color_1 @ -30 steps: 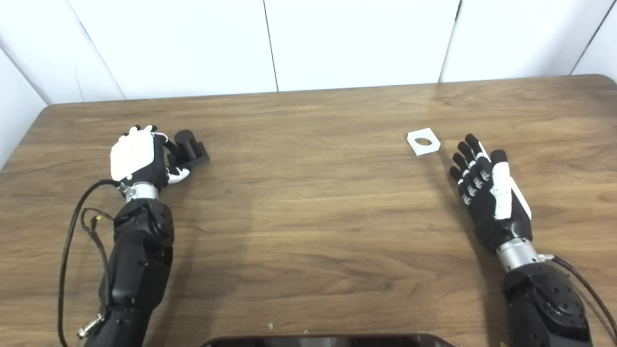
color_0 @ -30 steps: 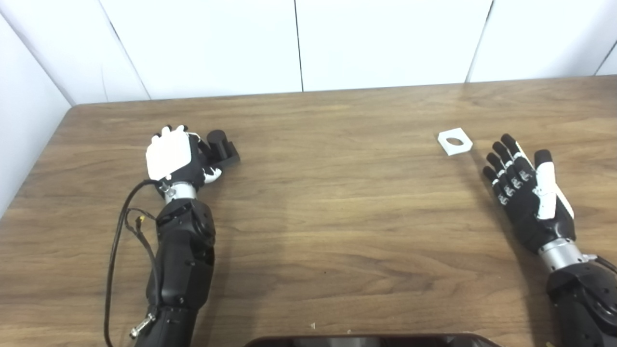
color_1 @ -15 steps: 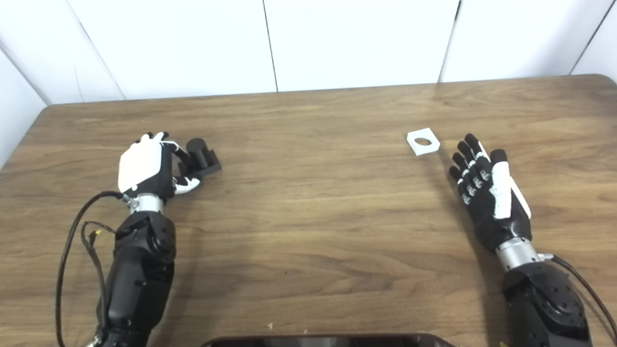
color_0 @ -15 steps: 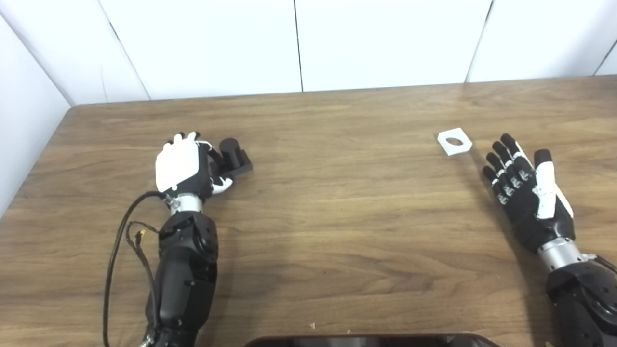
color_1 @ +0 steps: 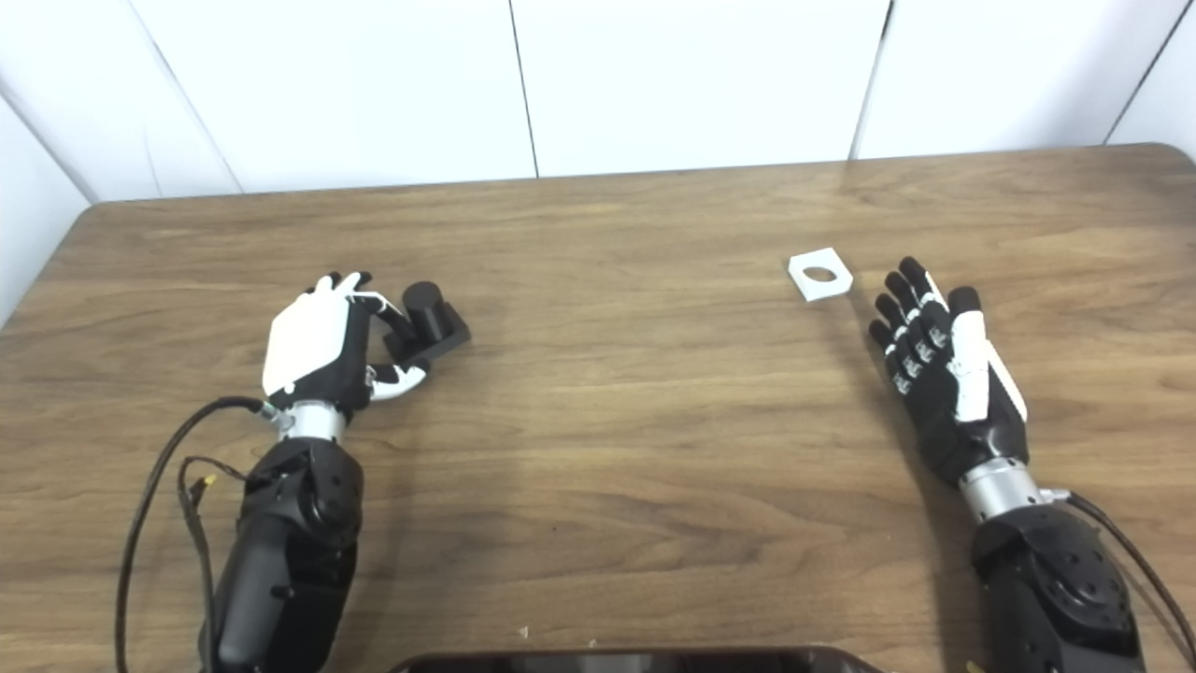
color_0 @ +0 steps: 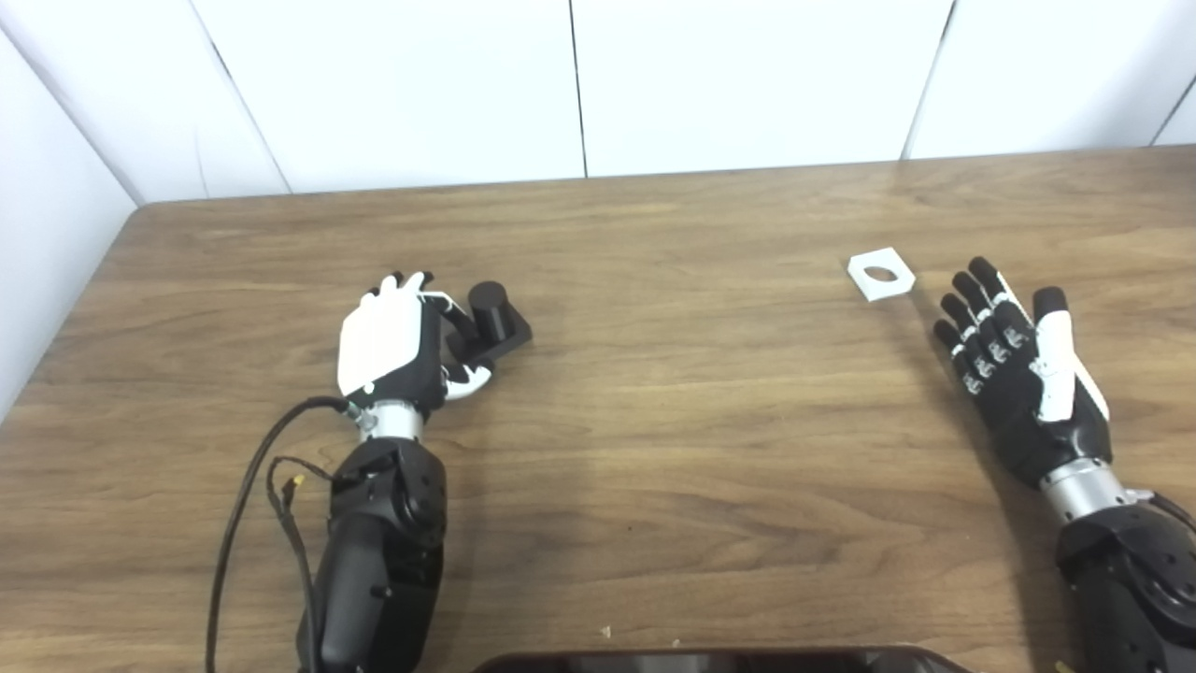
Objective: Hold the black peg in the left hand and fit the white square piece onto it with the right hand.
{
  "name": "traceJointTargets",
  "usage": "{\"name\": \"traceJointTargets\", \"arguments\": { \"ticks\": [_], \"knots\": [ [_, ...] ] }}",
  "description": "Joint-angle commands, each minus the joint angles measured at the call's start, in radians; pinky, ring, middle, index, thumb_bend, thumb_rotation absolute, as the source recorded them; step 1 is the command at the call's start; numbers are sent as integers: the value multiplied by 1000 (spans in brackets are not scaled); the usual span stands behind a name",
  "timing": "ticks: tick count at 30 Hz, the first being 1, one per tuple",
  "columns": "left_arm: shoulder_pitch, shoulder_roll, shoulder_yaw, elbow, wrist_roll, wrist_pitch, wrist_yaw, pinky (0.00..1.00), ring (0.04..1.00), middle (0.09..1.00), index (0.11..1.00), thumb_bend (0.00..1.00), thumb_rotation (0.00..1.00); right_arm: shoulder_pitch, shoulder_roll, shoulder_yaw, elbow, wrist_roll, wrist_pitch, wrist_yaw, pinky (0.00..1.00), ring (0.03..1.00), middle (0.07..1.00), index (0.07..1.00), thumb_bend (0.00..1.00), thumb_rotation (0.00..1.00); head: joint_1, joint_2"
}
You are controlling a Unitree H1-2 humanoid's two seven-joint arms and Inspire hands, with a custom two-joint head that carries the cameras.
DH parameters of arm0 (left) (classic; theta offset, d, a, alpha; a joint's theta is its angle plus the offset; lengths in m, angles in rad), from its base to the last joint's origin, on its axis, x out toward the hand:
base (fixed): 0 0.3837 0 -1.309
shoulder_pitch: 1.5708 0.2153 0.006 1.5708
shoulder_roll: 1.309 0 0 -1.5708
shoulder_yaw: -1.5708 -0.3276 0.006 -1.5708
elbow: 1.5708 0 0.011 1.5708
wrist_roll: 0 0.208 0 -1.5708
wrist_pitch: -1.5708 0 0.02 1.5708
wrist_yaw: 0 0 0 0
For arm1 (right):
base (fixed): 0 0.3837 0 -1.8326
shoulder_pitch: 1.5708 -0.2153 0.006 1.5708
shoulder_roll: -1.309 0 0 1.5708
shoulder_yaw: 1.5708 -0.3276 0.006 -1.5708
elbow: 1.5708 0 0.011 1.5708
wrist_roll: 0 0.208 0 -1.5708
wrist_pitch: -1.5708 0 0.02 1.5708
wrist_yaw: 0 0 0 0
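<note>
The black peg [color_0: 492, 315], a short cylinder on a square base, is held upright by my left hand [color_0: 397, 344], whose fingers and thumb are part open against its base at the table's left. Whether the base touches the wood I cannot tell. The white square piece [color_0: 881, 274], with a round hole, lies flat on the table at the right. My right hand [color_0: 1014, 366] is open, palm up with fingers spread, just right of and nearer than the white piece, apart from it.
The wooden table [color_0: 654, 421] fills the view, with white wall panels [color_0: 579, 84] behind its far edge. A dark object's rim [color_0: 719, 661] shows at the bottom edge. A black cable [color_0: 243, 486] loops beside my left forearm.
My left hand has carried the black peg rightward and nearer, toward the table's middle. The right hand and the white piece have hardly moved.
</note>
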Motion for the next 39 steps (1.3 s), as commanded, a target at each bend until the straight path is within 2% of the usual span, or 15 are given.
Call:
{"name": "traceJointTargets", "arguments": {
  "ticks": [1, 17, 31, 39],
  "knots": [
    [-7, -1, -24, -48, 8, -6, 8, 1000, 1000, 941, 493, 520, 57, -9, 1, 2, -3, -2, -3, 1, 1000, 1000, 1000, 1000, 627, 1000, 1, 1],
    [63, -33, -103, -108, 17, -21, 48, 1000, 1000, 927, 492, 519, 58, -5, -1, 1, 1, 4, -5, 7, 1000, 1000, 1000, 1000, 635, 1000, 2, 3],
    [121, -51, -176, -176, 47, -30, 13, 1000, 1000, 942, 493, 518, 57, -3, 2, -2, -12, 4, 1, -1, 1000, 1000, 1000, 1000, 619, 1000, -1, 5],
    [182, -57, -213, -226, 41, -71, 20, 1000, 1000, 951, 493, 517, 58, -1, 3, -3, -8, 7, 0, 1, 1000, 1000, 1000, 1000, 625, 1000, -2, 6]
  ]
}}
